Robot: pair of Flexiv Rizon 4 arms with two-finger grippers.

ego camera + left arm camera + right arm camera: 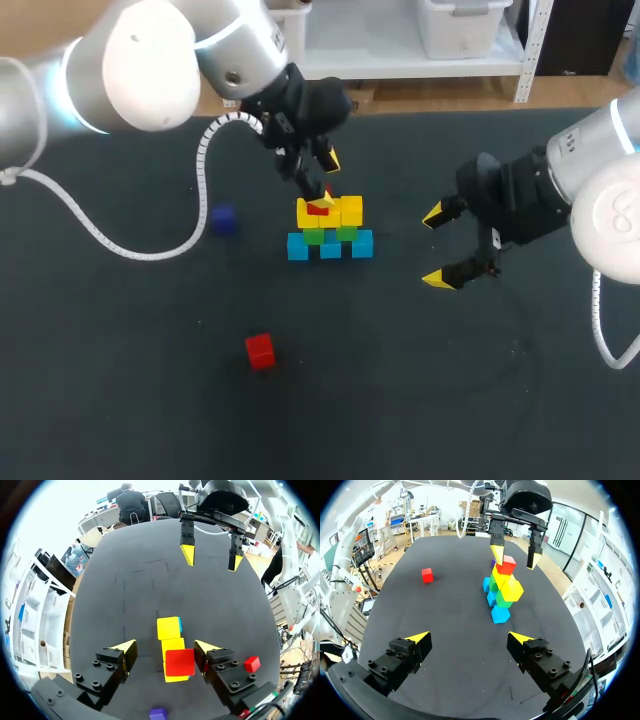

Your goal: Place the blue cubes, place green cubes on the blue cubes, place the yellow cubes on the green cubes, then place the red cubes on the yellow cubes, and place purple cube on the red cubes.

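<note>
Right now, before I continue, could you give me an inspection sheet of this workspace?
Surface: dark table, flat.
Job's things: blue cubes below, green cubes on them, yellow cubes above, one red cube on top; second red cube and purple cube loose on the table.
Clutter: nothing seen.
Grippers: left gripper over the stack, fingers open either side of the top red cube; right gripper open, empty, beside the stack.
Cables: white coiled cable loops from the left arm over the table.
Surroundings: nothing seen reaching over the table.
</note>
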